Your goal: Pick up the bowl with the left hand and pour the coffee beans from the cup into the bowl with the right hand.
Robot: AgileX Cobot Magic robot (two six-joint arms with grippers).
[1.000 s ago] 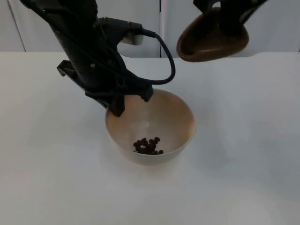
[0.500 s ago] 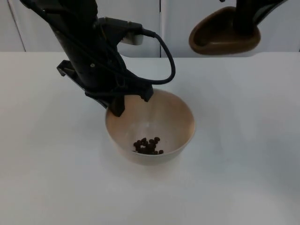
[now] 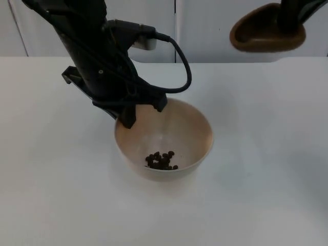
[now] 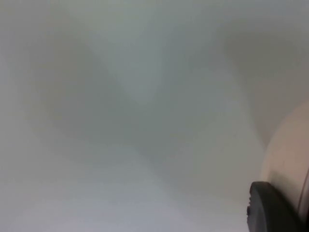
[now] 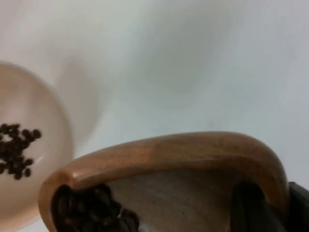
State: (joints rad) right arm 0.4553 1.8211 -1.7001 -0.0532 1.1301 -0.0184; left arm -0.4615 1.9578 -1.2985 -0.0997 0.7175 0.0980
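Note:
A beige bowl sits mid-table with a small heap of coffee beans in its bottom. My left gripper is shut on the bowl's far-left rim; one black fingertip lies against the bowl wall. High at the back right, my right gripper is shut on a brown wooden cup, well clear of the bowl. In the right wrist view the cup holds more beans, with the bowl and its beans below it.
The white table top lies bare around the bowl. The grey partition wall closes off the back edge.
My right gripper has carried the cup to the right and slightly up, away from above the bowl. The left gripper, bowl and beans in it have stayed put.

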